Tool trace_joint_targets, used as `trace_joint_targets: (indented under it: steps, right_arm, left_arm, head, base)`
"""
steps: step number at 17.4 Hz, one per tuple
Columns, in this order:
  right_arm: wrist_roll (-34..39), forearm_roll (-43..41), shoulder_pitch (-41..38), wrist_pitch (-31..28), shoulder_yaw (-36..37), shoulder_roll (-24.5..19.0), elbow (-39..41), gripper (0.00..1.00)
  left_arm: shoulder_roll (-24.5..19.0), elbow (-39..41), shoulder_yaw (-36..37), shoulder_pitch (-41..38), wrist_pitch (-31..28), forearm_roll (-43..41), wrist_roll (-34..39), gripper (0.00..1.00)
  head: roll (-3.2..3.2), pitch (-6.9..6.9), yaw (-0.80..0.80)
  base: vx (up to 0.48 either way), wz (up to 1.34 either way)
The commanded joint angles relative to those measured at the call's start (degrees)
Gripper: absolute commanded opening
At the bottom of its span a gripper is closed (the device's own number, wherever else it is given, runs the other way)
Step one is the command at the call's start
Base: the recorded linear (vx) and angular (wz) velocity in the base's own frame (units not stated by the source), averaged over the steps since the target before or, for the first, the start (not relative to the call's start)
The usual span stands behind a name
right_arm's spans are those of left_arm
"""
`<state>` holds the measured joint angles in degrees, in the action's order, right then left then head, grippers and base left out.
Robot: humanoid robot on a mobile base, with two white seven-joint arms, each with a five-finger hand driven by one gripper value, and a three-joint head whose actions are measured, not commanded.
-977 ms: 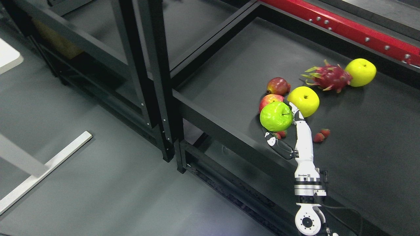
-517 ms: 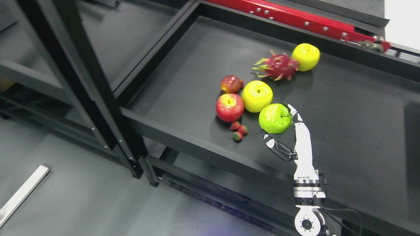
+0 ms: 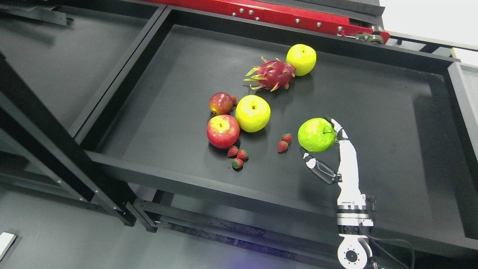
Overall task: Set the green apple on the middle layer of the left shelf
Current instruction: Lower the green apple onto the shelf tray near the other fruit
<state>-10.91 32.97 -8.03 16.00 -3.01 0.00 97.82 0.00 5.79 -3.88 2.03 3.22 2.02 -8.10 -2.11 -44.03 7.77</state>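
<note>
Right hand (image 3: 338,155) is coming in from the bottom edge right of the middle, forearm pointing up the frame. It is grasping the green apple (image 3: 316,135): the white fingers (image 3: 340,135) are lying against the apple's right side, and the dark thumb (image 3: 317,168) is reaching in under its lower left. Cannot tell whether the apple is touching the shelf surface or being held clear of it.

Green apple is sitting over the black shelf tray (image 3: 157,134), right of the other fruit and apart from it. Two strawberries (image 3: 284,142) are lying just left of it, near but not touching.

Further left, a red apple (image 3: 223,131) is sitting beside a yellow apple (image 3: 253,113), the two nearly touching. A smaller dark red fruit (image 3: 221,103) is sitting just behind the red apple. Three more strawberries (image 3: 238,155) are clustering in front of the red apple.

Toward the back of the tray, a dragon fruit (image 3: 271,74) is lying against a second yellow apple (image 3: 301,59). A red beam (image 3: 269,15) is running along behind the tray's rear rim.

Another dark shelf level (image 3: 56,63) is showing at the left, past a black upright post (image 3: 48,149).
</note>
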Motion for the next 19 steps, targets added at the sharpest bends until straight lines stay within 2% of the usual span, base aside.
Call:
trace_joint_targets:
  steps: [1, 2, 5, 9, 10, 11, 13, 15, 17, 19]
  right_arm:
    - [-0.16, 0.43, 0.64, -1.14, 3.97, 1.00, -0.17, 0.01]
    - [0.10, 0.86, 1.52, -2.80, 4.33, 1.00, -1.39, 0.01]
    - [6.49, 1.31, 11.43, -10.70, 3.89, 2.28, -15.16, 0.02]
    - [10.38, 1.57, 16.46, -12.83, 0.30, 2.38, -24.77, 0.06]
    - [10.47, 1.49, 16.64, -13.01, 0.20, 1.94, -25.56, 0.14]
    - [10.39, 0.79, 16.56, -13.44, 0.63, 1.67, -25.75, 0.31]
    - [9.86, -2.80, 15.77, -13.36, 2.21, 1.41, -25.57, 0.97]
    - [9.95, -8.86, 14.54, -10.48, 3.10, 1.49, -24.87, 1.00]
    - [10.03, -11.08, 14.01, -6.96, 3.53, 1.41, -24.17, 1.00]
    - [10.04, -12.13, 12.87, -6.68, 4.50, 1.00, -21.11, 1.00]
  left_arm:
    - [-1.00, -0.07, 0.10, 0.00, 0.03, 0.00, 0.01, 1.00]
    - [-1.00, 0.01, -0.07, 0.00, 0.03, 0.00, 0.01, 1.00]
    - [-1.00, 0.01, 0.10, 0.00, 0.03, 0.00, 0.01, 1.00]
    - [-1.00, 0.01, 0.10, 0.00, 0.03, 0.00, 0.01, 1.00]
    - [-1.00, -0.07, -0.07, 0.00, 0.03, 0.00, 0.01, 1.00]
    - [-1.00, 0.01, -0.07, 0.00, 0.03, 0.00, 0.01, 1.00]
    - [-1.00, 0.01, 0.10, 0.00, 0.03, 0.00, 0.01, 1.00]
    - [-1.00, 0.01, 0.10, 0.00, 0.03, 0.00, 0.01, 1.00]
    - [-1.00, -0.07, 0.10, 0.00, 0.03, 0.00, 0.01, 1.00]
    - [-1.00, -0.07, -0.07, 0.00, 0.03, 0.00, 0.01, 1.00]
  head:
    - [0.00, 0.00, 0.00]
    - [0.00, 0.00, 0.00]
    - [0.00, 0.00, 0.00]
    - [0.00, 0.01, 0.00]
    - [0.00, 0.01, 0.00]
    - [0.00, 0.01, 0.00]
    - [0.00, 0.01, 0.00]
    - [0.00, 0.01, 0.00]
    - [0.00, 0.01, 0.00]
    - [0.00, 0.01, 0.00]
  base:
    - [0.055, -0.20]
    - [0.055, -0.20]
    - [0.044, -0.16]
    - [0.029, -0.10]
    - [0.025, -0.06]
    - [0.027, -0.05]
    - [0.023, -0.07]
    - [0.015, -0.05]
    - [0.006, -0.01]
    - [0.000, 0.00]
